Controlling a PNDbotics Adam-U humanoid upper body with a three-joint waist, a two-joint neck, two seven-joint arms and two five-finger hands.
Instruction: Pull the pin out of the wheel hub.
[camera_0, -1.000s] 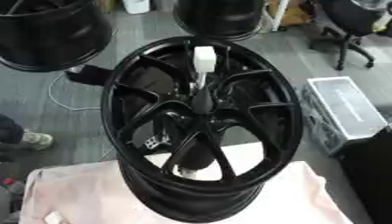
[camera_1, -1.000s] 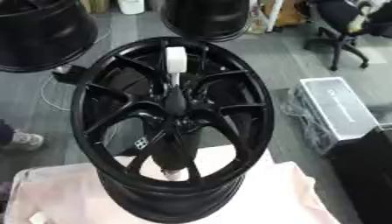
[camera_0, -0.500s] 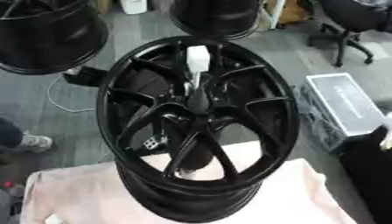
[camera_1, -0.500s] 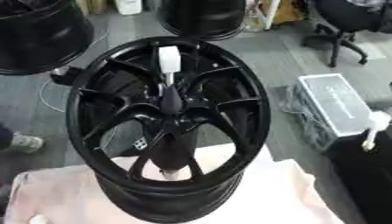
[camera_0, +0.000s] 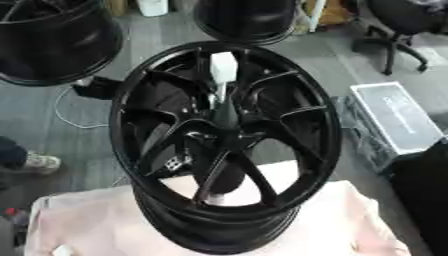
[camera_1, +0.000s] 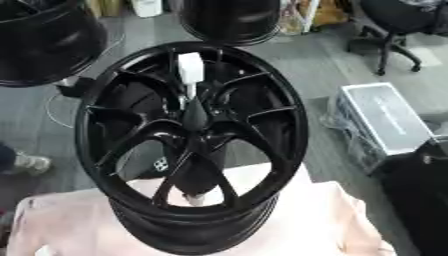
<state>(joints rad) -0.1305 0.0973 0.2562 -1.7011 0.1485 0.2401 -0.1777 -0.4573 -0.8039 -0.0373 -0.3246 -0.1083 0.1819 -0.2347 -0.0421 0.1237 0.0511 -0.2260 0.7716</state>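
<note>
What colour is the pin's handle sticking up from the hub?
White, on the pin; clearest in the left eye view.

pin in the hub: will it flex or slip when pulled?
The pin looks rigid: a thin straight stem with a blocky white head, probably easy to pinch. It stands upright in the wheel hub, so a straight pull likely suits; sideways force might bind it.

A pale pink cloth (camera_0: 87, 225) covers the support, and the black wheel hub (camera_0: 226, 145) stands on it
</note>
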